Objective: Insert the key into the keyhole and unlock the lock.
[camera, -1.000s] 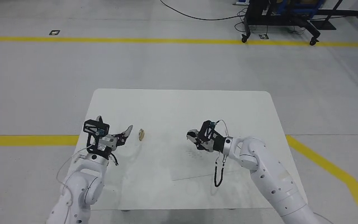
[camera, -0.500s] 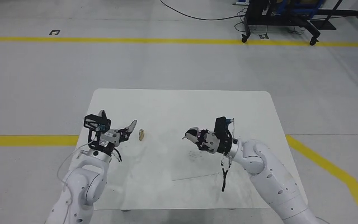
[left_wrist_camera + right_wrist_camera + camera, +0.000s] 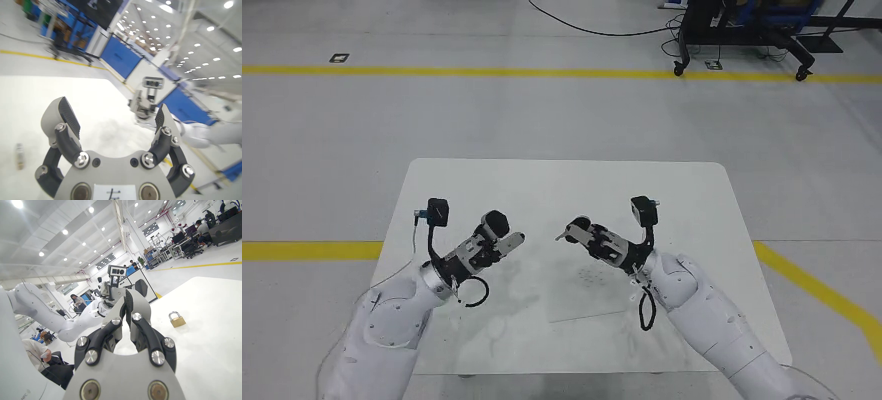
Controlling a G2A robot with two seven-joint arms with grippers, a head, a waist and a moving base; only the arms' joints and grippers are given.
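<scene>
Well above the lock (image 3: 177, 321), which lies on the counter (image 3: 208, 351), the left hand (image 3: 112, 103) hangs spread wide; it should close squarely on any key the right hand holds out, to take it in mid-air. Farther from the lock, the right hand (image 3: 126, 295) is pinched narrow, and I cannot tell whether it holds the key, so it needs careful lining-up before any push.

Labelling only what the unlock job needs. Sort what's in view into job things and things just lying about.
For the job: padlock on the table; right end effector, shut; left end effector, open.
Lying about: black cart and yellow line, both off the table.
</scene>
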